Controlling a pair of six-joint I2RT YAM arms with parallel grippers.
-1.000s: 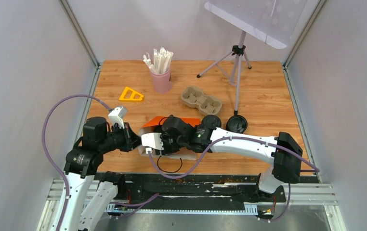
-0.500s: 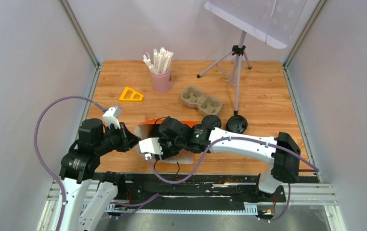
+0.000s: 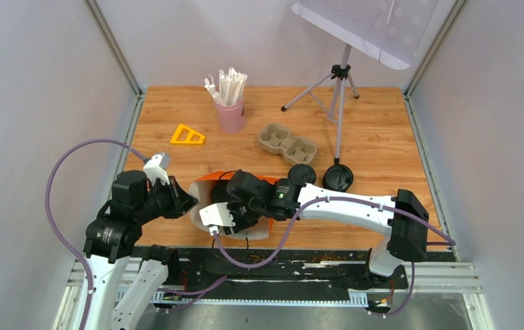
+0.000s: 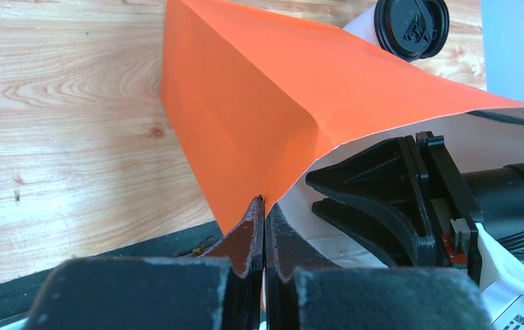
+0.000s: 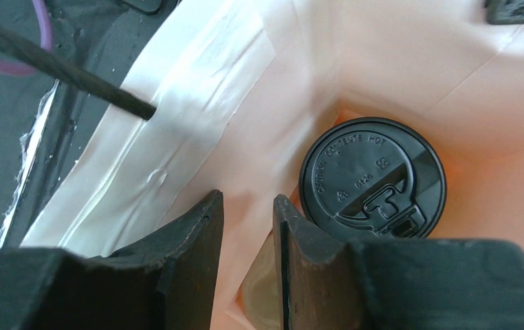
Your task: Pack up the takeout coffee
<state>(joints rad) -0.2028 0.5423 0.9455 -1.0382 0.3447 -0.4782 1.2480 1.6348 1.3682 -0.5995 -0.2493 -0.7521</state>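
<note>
Step in hand, as I judge it: loading the orange paper bag (image 4: 245, 89), which lies near the front edge of the surface (image 3: 383, 130). My left gripper (image 4: 260, 206) is closed tight on the bag's rim, pinching the paper between both fingers and holding the mouth open. My right gripper (image 5: 245, 203) is inside the bag, its fingers a narrow gap apart with nothing between them. One lidded cup (image 5: 373, 179) sits deep in the bag, just beside that gripper. Only its black lid shows, so I cannot tell the cup's colour. To do this step well:

- Maintain the left pinch without pulling, so the mouth does not collapse.
- Draw the right gripper out along the bag's axis, clear of the pale inner wall and the lid.
- Do not nudge the cup.
- Then approach the second cup from the side, below its lid.

Count: two cups of coffee, one in the bag and one whitish cup (image 4: 410, 26) standing just outside, behind the bag; one bare black lid (image 3: 337, 177) beside that; one bag; one pulp cup carrier (image 3: 287, 143); one pink cup of white sticks (image 3: 230, 113); one yellow triangular piece (image 3: 187, 135); one tripod (image 3: 340, 72).
</note>
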